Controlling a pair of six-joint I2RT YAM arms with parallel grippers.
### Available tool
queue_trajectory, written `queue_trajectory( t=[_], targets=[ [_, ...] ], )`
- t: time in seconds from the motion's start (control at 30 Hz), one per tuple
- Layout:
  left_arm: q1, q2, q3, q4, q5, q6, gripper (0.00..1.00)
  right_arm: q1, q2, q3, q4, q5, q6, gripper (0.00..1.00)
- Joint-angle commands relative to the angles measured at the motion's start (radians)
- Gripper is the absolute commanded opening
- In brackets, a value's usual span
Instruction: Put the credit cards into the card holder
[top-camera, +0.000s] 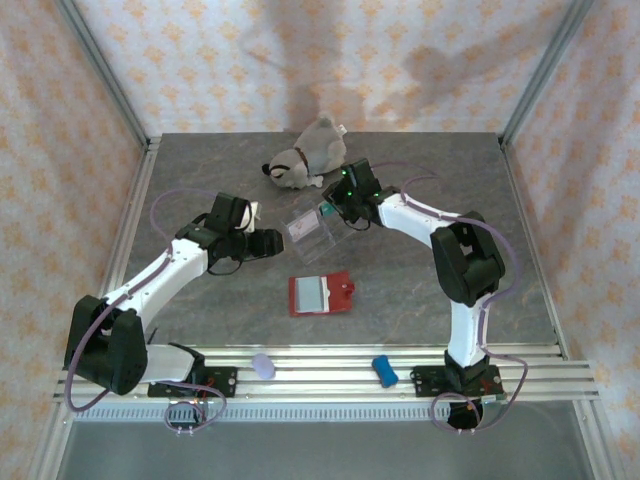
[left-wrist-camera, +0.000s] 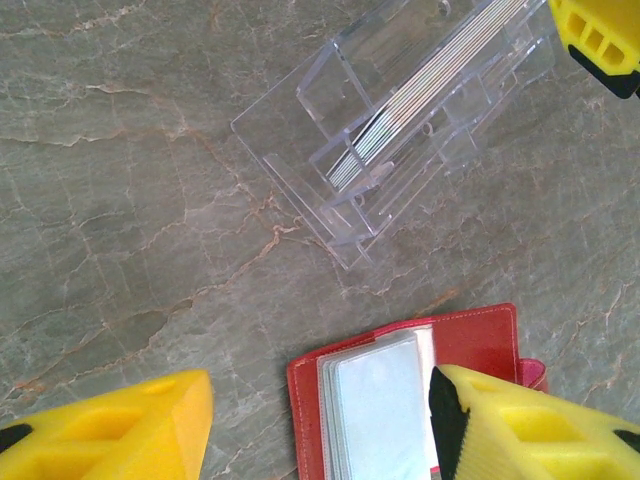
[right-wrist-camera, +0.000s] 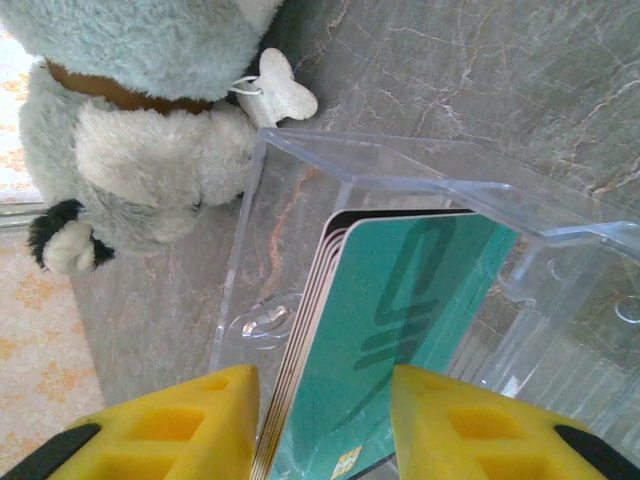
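The card holder lies open around the middle of the table, its pale inner pockets facing up. Just beyond it, toward the far edge, sits a clear case with the credit cards stacked on edge inside, a teal one in front. The right pincer is at the case with its jaws parted on either side of the stack; whether they touch the cards cannot be told. The left pincer hangs wide open and empty over bare table to the left of the clear case. A plush toy lies near the far edge, just behind the case.
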Motion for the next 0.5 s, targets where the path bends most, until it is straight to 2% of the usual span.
queue_trajectory(
  t=[0.0,0.2,0.47],
  targets=[
    [0.006,-0.026,-0.008,-0.017,-0.012,0.008,0.61,0.000,-0.061,-0.018,0.044,0.012,0.000,0.39],
    [0.006,-0.026,-0.013,-0.008,-0.012,0.010,0.61,0.000,-0.070,-0.018,0.046,0.010,-0.013,0.39],
    [0.006,-0.015,-0.007,-0.017,-0.013,0.019,0.61,0.000,-0.068,-0.018,0.051,0.012,-0.020,0.31]
  ],
)
